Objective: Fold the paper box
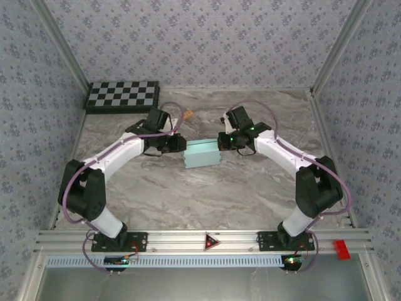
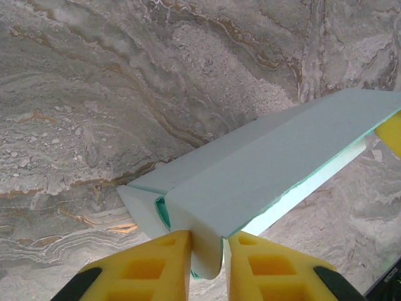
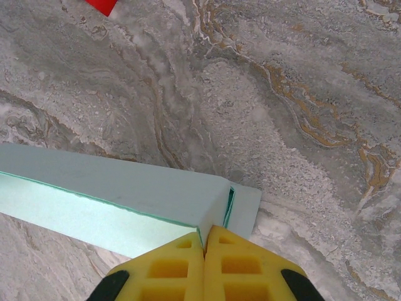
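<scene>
We found the paper box (image 1: pixel 202 154) at the middle of the table (image 1: pixel 188 200), already a shallow oblong, between the left gripper (image 1: pixel 183 145) at one end and the right gripper (image 1: pixel 220 140) at the other. We judged the work to be at the closing of the ends. The next move called for tucking each flap inward without crushing the thin walls. From above we could not read the jaws. The left wrist view showed its yellow fingers (image 2: pixel 153 269) still parted around the rounded end flap (image 2: pixel 207 248), with a long seam standing open. The right wrist view showed that gripper's fingers (image 3: pixel 169 266) pressed together on a corner edge, beside a flap lying flat.
</scene>
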Available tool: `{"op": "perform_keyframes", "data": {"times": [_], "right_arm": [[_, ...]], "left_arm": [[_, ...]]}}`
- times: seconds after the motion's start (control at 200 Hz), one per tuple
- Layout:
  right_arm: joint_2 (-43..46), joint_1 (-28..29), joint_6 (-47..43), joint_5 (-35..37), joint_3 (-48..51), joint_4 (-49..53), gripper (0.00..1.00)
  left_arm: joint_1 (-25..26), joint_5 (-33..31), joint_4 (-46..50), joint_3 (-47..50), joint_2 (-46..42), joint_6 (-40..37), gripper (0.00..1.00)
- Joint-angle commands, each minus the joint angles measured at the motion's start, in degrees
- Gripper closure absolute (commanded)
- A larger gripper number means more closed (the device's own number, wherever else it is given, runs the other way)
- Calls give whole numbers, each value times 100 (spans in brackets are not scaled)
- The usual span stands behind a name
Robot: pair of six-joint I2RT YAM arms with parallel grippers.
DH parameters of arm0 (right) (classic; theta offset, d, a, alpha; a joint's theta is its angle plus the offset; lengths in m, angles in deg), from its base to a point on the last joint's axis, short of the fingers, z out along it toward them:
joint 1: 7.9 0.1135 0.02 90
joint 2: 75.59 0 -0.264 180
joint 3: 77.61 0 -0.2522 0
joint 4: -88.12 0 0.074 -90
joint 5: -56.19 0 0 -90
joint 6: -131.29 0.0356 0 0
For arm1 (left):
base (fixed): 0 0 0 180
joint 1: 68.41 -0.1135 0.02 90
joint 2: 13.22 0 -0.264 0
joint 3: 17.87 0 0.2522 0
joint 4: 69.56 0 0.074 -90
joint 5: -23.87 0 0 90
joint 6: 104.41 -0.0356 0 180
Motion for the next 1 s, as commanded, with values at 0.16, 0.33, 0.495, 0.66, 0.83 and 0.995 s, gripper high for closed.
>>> {"op": "perform_keyframes", "data": {"times": [0.16,0.33,0.495,0.66,0.83,0.995], "right_arm": [[-143,261,95,-484,144,90,95],[-138,269,130,-475,144,51,95],[-141,281,155,-464,144,35,96],[-126,305,234,-464,354,-33,96],[-107,350,334,-445,400,-130,96],[-74,398,402,-363,456,-176,97]], "left_arm": [[109,561,-337,-91,185,201,77],[101,588,-345,-100,214,303,75],[108,647,-377,-109,230,344,74],[104,703,-433,-130,231,421,72],[98,645,-416,-149,276,473,71],[97,458,-320,-236,304,493,72]]}}
